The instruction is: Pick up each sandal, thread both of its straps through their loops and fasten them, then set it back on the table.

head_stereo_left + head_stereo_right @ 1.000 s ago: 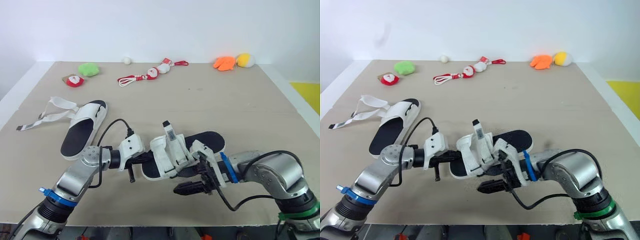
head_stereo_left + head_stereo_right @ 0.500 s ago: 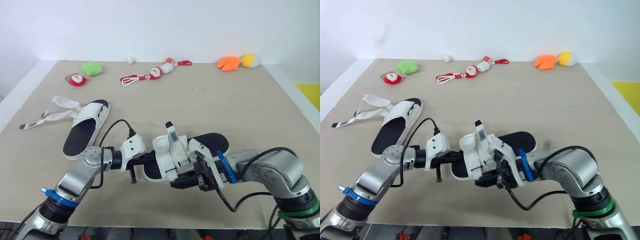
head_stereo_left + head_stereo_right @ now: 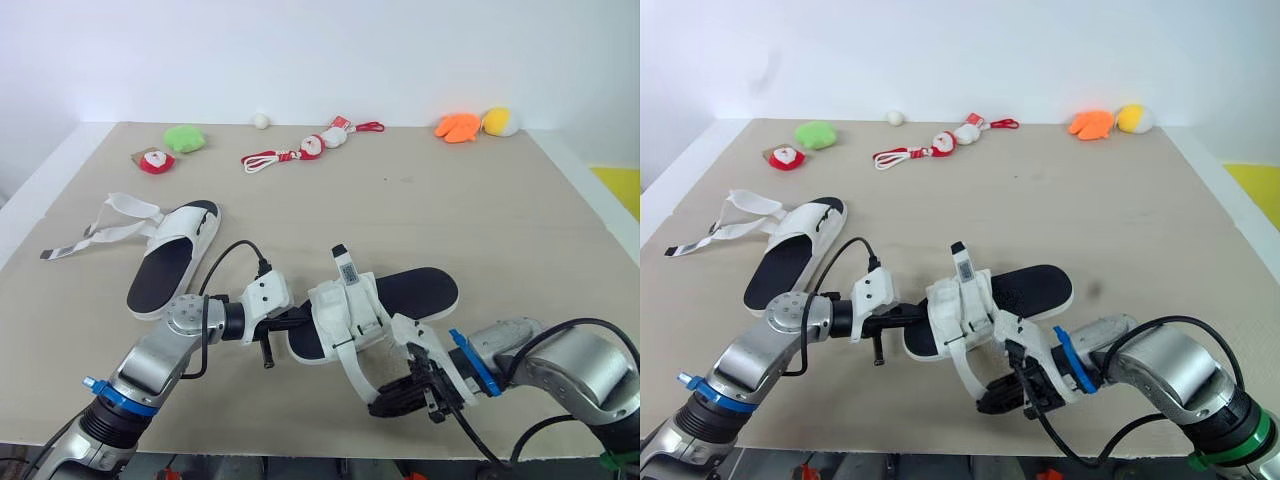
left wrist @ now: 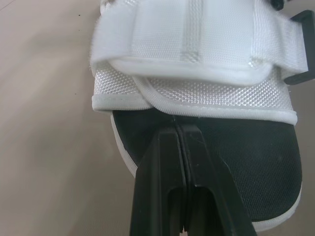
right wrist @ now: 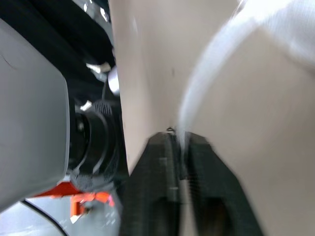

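Note:
A white-strapped sandal (image 3: 415,289) with a black footbed lies at the table's middle front. My left gripper (image 3: 290,321) rests shut on its near end, with the fingertips (image 4: 180,140) on top of the footbed beside the broad straps (image 4: 197,44). My right gripper (image 3: 388,407) sits near the table's front edge. It is shut on the end of a thin white strap (image 3: 356,373) that runs in a slack curve from the sandal to the fingers (image 5: 165,147). A second sandal (image 3: 172,263) lies flat at the left, its loose straps (image 3: 105,225) trailing outward.
Along the far edge lie a green toy (image 3: 183,138), a red-and-white toy (image 3: 153,161), a red cord with small figures (image 3: 305,148), a white ball (image 3: 261,120), and orange (image 3: 457,127) and yellow (image 3: 497,121) toys. The table's front edge (image 3: 300,452) runs just below the right gripper.
My right gripper took hold of a strap at the sandal and drew it out toward the table's front edge. The left gripper kept its place and the sandal barely shifted.

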Tool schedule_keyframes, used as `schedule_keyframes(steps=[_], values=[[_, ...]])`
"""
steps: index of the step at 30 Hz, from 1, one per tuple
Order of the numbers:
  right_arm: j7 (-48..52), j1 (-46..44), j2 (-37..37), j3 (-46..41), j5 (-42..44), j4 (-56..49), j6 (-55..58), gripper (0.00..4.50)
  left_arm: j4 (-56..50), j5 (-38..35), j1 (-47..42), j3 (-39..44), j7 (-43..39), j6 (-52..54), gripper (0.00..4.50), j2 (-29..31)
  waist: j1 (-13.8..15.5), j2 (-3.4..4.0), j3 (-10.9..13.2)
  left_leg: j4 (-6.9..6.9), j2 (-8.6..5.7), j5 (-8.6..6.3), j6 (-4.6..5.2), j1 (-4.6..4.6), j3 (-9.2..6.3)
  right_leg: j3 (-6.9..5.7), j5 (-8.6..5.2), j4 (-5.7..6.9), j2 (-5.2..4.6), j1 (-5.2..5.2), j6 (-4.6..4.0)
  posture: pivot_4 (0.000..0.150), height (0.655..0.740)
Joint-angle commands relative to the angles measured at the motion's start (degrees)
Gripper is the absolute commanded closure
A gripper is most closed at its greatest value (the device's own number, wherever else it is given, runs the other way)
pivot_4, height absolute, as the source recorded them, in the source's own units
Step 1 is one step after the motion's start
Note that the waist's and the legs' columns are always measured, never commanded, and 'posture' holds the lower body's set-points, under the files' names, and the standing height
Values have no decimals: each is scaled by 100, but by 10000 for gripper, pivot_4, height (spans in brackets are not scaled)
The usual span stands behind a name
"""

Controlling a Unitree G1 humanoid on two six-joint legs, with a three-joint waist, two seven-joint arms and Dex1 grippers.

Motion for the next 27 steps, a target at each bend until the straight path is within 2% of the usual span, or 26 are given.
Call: schedule_keyframes(steps=[1,3,5,9,12,14,18,22,27], values=[[714,282,-608,-259,-501,-360,-1159,19961,225,136,279,-337,-89,304,45000,105,2,1,0,-1,-2,0,0,-1,-1,0,-3,0,-1,1,1,1500,7400],[1040,587,-921,-277,-1023,-278,-2057,9739,210,135,296,-334,-88,309,45000,108,0,-1,-1,-1,-2,-4,-3,0,-1,0,-9,-1,-3,2,5,1500,7400],[1320,986,-1080,-481,-1660,57,-3433,180,197,133,311,-329,-85,317,45000,107,0,0,-1,-1,-2,-6,-6,0,-1,-2,-13,-1,-4,2,7,1500,7400],[1783,1279,-617,-952,-2401,1144,-6543,180,209,141,319,-331,-79,311,45000,90,-2,-2,0,2,-2,-7,-9,9,4,-3,-13,-1,-6,8,10,1500,7400],[1873,847,-46,-933,-3010,2282,-9150,180,226,148,313,-338,-84,296,45000,81,-14,-4,1,8,-1,-7,-9,22,5,-3,-10,-1,-6,24,16,1500,7400],[1868,465,278,-847,-3228,2949,-10475,180,250,159,305,-348,-84,276,45000,72,-16,-3,2,10,-1,-7,-9,29,9,-3,-7,-1,-7,29,16,1500,7400],[1655,-223,560,-382,-3690,4080,-13296,180,260,163,302,-349,-73,265,45000,60,-20,-2,4,1,-2,-7,-9,61,12,0,-11,-1,-8,59,7,1500,7400],[1096,-616,616,79,-4264,4689,-14872,180,262,165,303,-352,-76,270,45000,58,-10,-1,3,-21,-4,-8,-8,81,11,5,-22,-1,-10,76,-17,1500,7400],[460,-704,947,169,-5243,4589,-15220,180,279,173,273,-360,-109,260,45000,69,-11,-4,1,-29,-9,-8,-8,120,11,11,-18,-1,-14,110,-53,1500,7400]])
